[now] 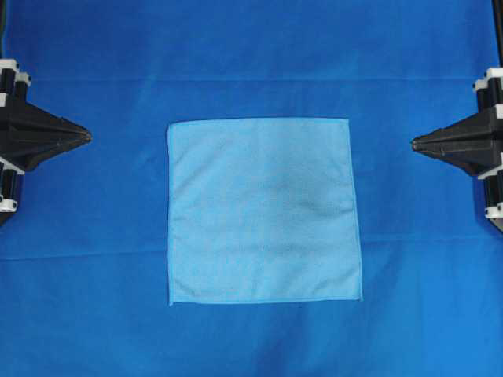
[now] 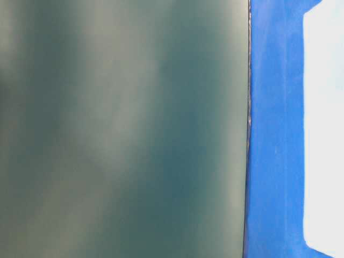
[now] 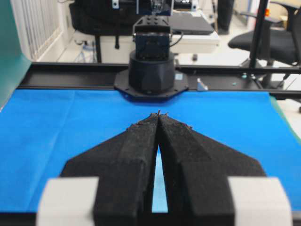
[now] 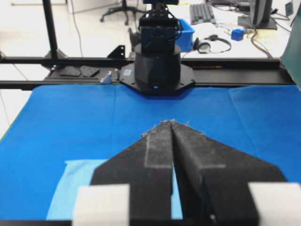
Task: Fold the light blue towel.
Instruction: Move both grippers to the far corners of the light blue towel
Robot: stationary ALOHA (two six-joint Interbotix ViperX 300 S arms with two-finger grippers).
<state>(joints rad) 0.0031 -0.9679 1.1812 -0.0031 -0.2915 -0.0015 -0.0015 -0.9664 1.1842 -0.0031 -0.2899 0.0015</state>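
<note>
The light blue towel (image 1: 264, 210) lies flat and unfolded in the middle of the royal-blue cloth, a pale square with a stitched hem. My left gripper (image 1: 86, 137) hovers at the left edge, shut, its tips pointing at the towel from well to its left and holding nothing. My right gripper (image 1: 416, 143) mirrors it at the right edge, shut and empty, well clear of the towel's right hem. In the left wrist view the closed tips (image 3: 159, 115) meet, and a sliver of towel (image 3: 160, 188) shows between the fingers. In the right wrist view the closed tips (image 4: 170, 123) hang above the blue cloth.
A large royal-blue cloth (image 1: 251, 47) covers the whole table. Each wrist view shows the opposite arm's black base (image 3: 151, 70) (image 4: 157, 66) at the far table edge. A green panel (image 2: 123, 129) fills most of the table-level view.
</note>
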